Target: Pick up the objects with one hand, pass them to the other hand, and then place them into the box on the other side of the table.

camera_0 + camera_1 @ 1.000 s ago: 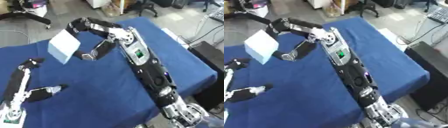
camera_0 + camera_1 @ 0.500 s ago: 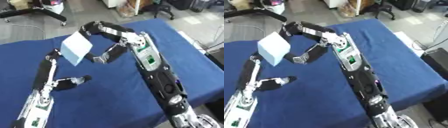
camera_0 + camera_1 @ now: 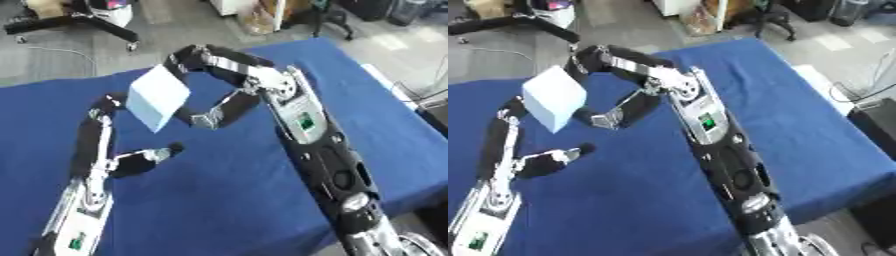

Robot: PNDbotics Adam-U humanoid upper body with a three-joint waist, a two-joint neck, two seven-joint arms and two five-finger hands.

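Note:
A pale blue block (image 3: pixel 157 102) hangs tilted above the blue table (image 3: pixel 376 115), left of centre. My right hand (image 3: pixel 229 70) is shut on it: fingers (image 3: pixel 186 59) curl over its top corner and the thumb (image 3: pixel 208 119) presses its lower right side. My right arm runs up from the lower right corner. My left hand (image 3: pixel 94 172) comes in from the lower left and stands open. Its bent fingers (image 3: pixel 98 117) reach up to the block's left edge, and its thumb (image 3: pixel 156 154) points right below the block. Whether the fingers touch the block I cannot tell.
Beyond the table's far edge lies grey floor with a black chair base (image 3: pixel 83 22) and a cardboard box (image 3: pixel 258 20). A dark object (image 3: pixel 877 117) stands off the table's right edge. Bare blue cloth lies right of my right arm.
My left hand has moved only a little. The right hand still holds the block. The whole picture has also shifted.

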